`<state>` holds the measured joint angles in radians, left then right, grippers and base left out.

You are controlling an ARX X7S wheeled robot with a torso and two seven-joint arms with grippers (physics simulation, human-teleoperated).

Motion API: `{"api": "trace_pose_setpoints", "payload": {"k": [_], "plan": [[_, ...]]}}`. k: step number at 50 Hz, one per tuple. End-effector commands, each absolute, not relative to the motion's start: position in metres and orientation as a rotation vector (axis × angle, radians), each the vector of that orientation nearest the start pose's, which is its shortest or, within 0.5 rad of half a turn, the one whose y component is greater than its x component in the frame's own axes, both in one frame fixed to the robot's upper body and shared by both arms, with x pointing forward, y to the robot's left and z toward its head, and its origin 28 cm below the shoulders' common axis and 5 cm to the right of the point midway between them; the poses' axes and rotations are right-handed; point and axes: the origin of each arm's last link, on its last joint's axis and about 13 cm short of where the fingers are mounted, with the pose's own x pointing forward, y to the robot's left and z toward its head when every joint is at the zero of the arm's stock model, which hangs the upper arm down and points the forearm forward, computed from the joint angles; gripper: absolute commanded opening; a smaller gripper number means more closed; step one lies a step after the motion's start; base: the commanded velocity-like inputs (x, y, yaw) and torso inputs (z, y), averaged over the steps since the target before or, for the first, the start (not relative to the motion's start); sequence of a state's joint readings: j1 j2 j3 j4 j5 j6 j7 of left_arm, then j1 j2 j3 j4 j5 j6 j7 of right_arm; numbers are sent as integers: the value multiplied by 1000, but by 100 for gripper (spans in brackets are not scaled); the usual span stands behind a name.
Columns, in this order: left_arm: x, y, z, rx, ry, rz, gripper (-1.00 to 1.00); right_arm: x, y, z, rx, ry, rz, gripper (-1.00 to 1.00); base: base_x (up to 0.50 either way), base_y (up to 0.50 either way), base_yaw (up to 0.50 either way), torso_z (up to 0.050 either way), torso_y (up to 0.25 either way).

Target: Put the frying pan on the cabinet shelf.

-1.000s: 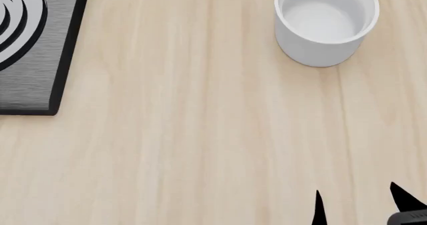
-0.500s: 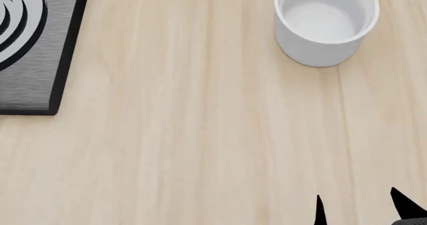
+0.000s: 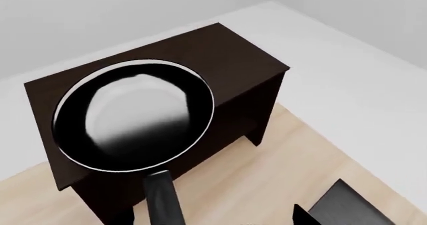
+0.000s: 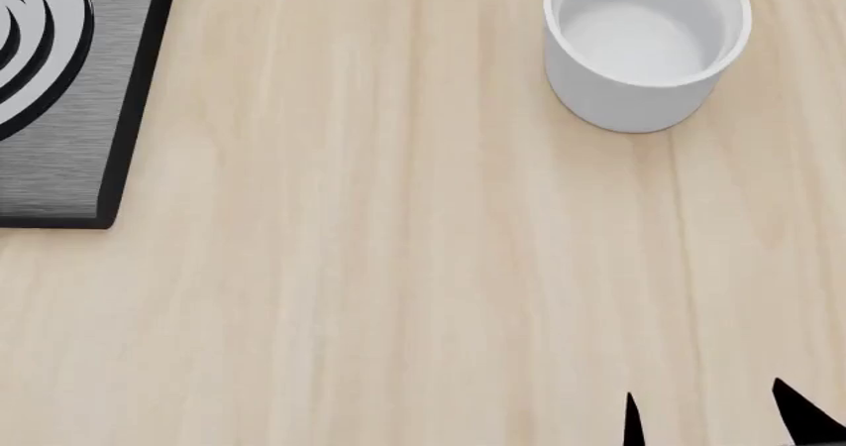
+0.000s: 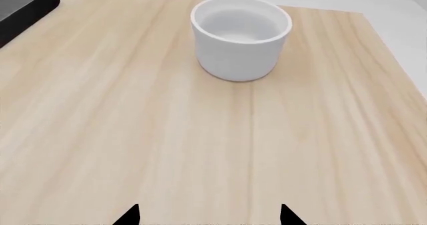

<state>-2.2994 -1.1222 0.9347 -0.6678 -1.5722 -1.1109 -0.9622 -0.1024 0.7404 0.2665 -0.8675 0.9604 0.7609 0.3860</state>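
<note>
On the cabinet [image 3: 240,55], frying pan [image 3: 133,116], handle camera-ward.

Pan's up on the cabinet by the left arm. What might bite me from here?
The frying pan is not held, the fingers are open around its short handle, so it may slip. The head view misses pan and cabinet, so placement rests on the wrist view. It appears to rest on the top, not the shelf.
</note>
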Motion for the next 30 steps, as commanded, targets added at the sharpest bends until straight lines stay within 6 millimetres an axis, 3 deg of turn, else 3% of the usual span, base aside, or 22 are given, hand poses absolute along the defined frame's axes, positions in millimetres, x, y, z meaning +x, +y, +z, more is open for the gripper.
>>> {"api": "trace_pose_setpoints", "payload": {"k": [1, 16, 30], "plan": [[176, 440, 464, -336, 7, 726, 100, 145, -176, 164, -81, 65, 87, 100, 0, 0, 0, 0, 0], [170, 409, 461, -151, 1, 589, 100, 134, -175, 164, -80, 65, 87, 100, 0, 0, 0, 0, 0], [168, 384, 450, -96, -12, 462, 100, 124, -175, 161, -73, 74, 84, 100, 0, 0, 0, 0, 0]]}}
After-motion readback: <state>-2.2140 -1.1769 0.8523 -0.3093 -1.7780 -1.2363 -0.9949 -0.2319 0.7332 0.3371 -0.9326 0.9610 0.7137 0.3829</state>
